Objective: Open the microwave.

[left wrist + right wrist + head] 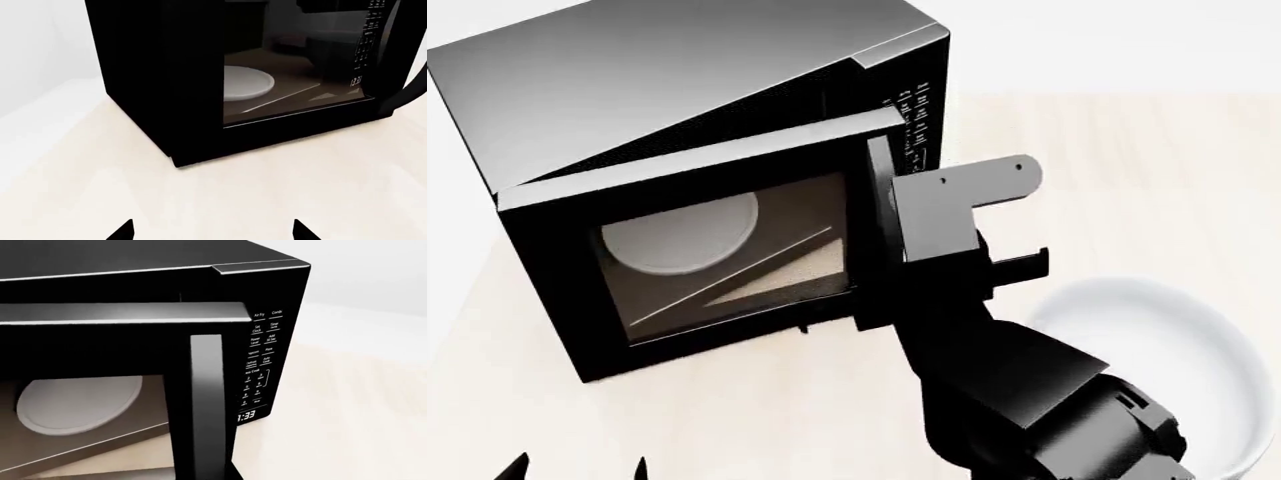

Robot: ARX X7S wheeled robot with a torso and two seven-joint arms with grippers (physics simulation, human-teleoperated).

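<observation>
The microwave [694,200] is sitting on the bench [1121,160], its door [714,250] swinging ajar. The right claw [888,255] is reaching in at the handle [207,405] directly ahead, probably for leverage; its grip I cannot tell. The left claw [213,232] is idling, fingers apart, nearer than the microwave. The keypad [261,357] is reading "Air Fry", "Pizza"; the clock is showing ":33".

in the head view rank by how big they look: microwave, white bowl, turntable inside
1. microwave, by far the largest.
2. white bowl, partly hidden by the right arm and cut off by the frame, also nearer the camera.
3. turntable, smallest.
</observation>
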